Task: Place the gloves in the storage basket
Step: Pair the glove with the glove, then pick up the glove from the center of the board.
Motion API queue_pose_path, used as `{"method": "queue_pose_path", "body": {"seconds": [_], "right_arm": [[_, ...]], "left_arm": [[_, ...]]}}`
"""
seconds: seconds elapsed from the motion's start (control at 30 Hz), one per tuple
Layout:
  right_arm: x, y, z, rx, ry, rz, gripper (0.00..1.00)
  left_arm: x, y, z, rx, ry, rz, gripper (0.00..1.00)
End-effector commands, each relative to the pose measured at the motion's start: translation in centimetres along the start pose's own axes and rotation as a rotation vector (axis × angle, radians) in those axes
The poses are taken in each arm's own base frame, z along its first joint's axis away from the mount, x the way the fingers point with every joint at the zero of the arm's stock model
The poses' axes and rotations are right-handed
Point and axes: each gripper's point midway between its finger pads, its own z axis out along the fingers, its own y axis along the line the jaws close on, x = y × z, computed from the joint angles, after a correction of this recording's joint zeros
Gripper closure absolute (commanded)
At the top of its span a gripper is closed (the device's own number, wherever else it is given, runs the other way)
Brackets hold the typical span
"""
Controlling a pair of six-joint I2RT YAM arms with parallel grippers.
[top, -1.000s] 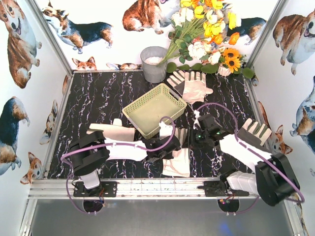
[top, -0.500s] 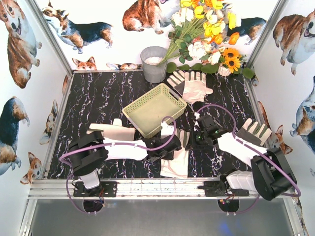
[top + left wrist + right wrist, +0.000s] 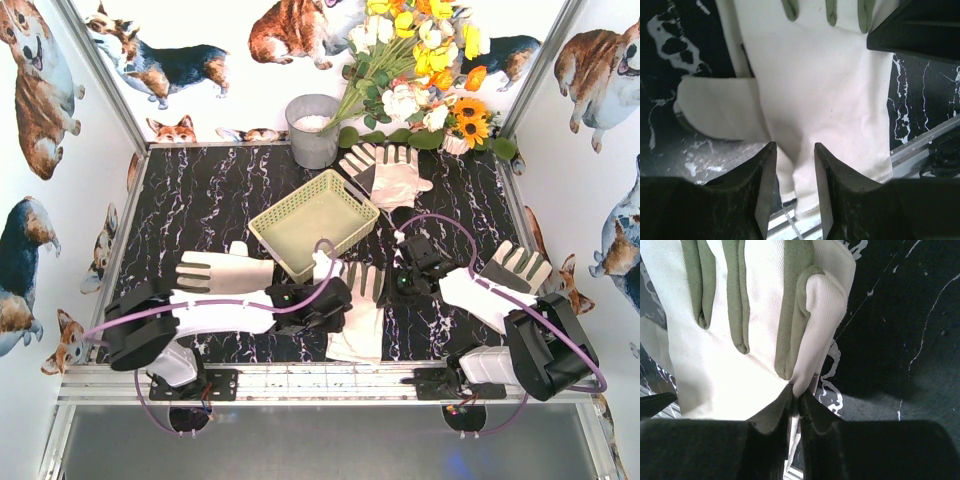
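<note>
A black marble-patterned table is seen from above, with two robot arms reaching in from its near edge. A cream work glove, the middle glove [image 3: 362, 318], lies flat between the two arms, just in front of the storage basket [image 3: 315, 225], which holds no glove. Other gloves lie apart from it: a left glove [image 3: 222, 270], a back pair [image 3: 388, 175] and a right glove [image 3: 515, 265].

The right gripper [image 3: 795, 392] is pinched tight on a small fold of fabric at the edge of one of the middle glove's fingers. The left gripper [image 3: 794, 147] hangs over the cuff end with its jaws a narrow way apart and a strip of fabric showing in the gap. It appears to clamp nothing, though the view is too close to say whether the jaws touch the cloth.

The main risk is the thin hold. If the fabric slides out of so little bite during a lift, the glove would drop short of the basket. A glove dangling from one corner could also snag the latticed rim and shove the light basket. If the left jaws press on the cuff while the right pulls, the fold may tear free. The arms work close together and could knock each other.
</note>
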Motion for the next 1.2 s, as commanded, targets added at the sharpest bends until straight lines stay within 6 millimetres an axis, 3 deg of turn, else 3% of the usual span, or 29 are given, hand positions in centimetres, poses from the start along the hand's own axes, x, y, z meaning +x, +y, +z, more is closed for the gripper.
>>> {"method": "queue_pose_path", "body": {"seconds": [0.0, 0.23, 0.33, 0.37, 0.4, 0.53, 0.8, 0.97, 1.17], "right_arm": [[-1.2, 0.4, -0.3, -0.006, -0.038, -0.017, 0.84], [-2.9, 2.9, -3.4, -0.075, -0.098, -0.083, 0.51], [-3.0, 3.3, -5.1, -0.082, -0.116, -0.101, 0.33], [-2.9, 3.4, -5.8, -0.083, -0.125, -0.106, 0.31], [-2.7, 3.2, -6.2, -0.077, -0.128, -0.106, 0.31], [-1.0, 2.6, -6.8, -0.078, -0.111, -0.106, 0.3], [1.1, 2.5, -5.4, -0.142, -0.064, -0.083, 0.35], [1.7, 2.7, -4.2, -0.167, 0.003, -0.073, 0.43], [2.6, 1.9, -2.3, -0.14, 0.124, -0.047, 0.57]], "left_arm": [[0.1, 0.9, -1.6, -0.012, -0.011, -0.063, 0.66], [-1.0, 3.0, -2.7, -0.061, -0.008, -0.192, 0.5], [-1.5, 3.8, -2.6, -0.053, -0.012, -0.238, 0.43], [-2.0, 3.7, -2.6, -0.035, -0.018, -0.255, 0.42], [-1.1, 4.7, -2.3, -0.046, -0.001, -0.267, 0.41], [-1.1, 6.2, -1.7, -0.032, -0.001, -0.313, 0.36], [-1.5, 7.2, -0.1, 0.067, 0.001, -0.381, 0.29], [-1.6, 7.1, 0.9, 0.102, 0.009, -0.398, 0.31], [-1.4, 6.8, 1.6, 0.112, 0.023, -0.402, 0.4]]}}
